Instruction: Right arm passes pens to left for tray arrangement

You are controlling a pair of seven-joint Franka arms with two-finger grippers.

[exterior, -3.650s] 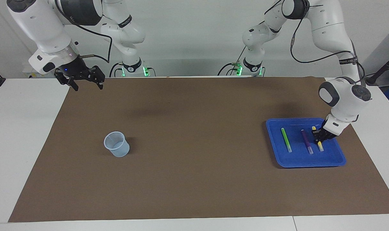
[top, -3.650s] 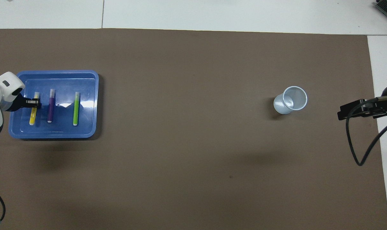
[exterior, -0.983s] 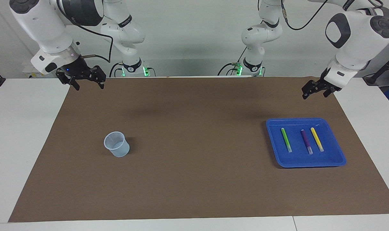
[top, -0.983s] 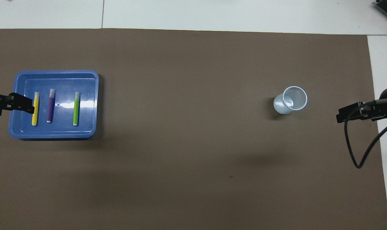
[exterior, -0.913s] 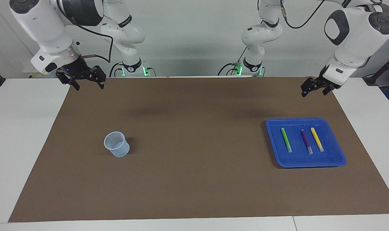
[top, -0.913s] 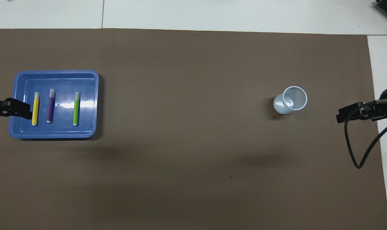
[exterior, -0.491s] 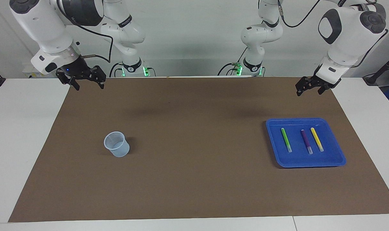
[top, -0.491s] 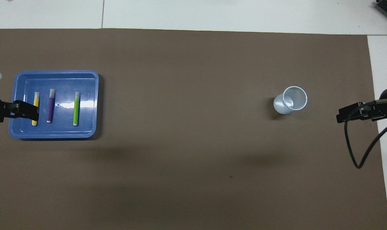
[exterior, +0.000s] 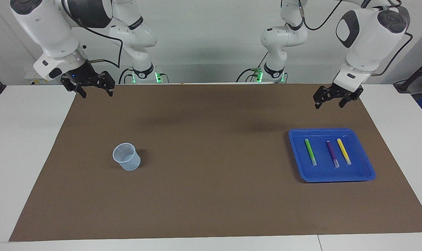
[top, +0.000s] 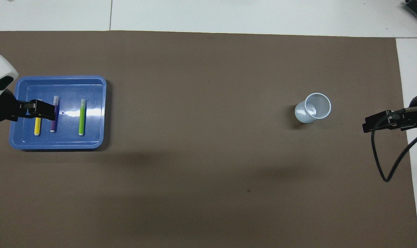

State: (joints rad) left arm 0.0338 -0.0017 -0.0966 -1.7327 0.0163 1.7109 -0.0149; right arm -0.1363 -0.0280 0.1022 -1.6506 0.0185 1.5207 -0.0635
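We see all three pens lying in the blue tray [exterior: 366,174] at the left arm's end of the table. The green pen [exterior: 310,152], the purple pen [exterior: 332,153] and the yellow pen [exterior: 344,151] lie flat, side by side and apart from one another, each with its pale end pointing away from the robots. The purple pen is between the other two, and the yellow one lies toward the left arm's edge of the tray.

The left gripper [exterior: 328,103] hangs high in the air with its fingers spread wide and nothing between them. In the overhead view it [top: 43,112] covers parts of the yellow and purple pens, but the facing view shows it well above the tray, touching nothing.

Toward the right arm's end, a clear plastic cup [exterior: 126,157] stands upright on the brown mat [exterior: 211,195], well apart from the tray. The right arm waits with its gripper [exterior: 94,90] in the air over its own end of the mat, fingers spread wide and empty.
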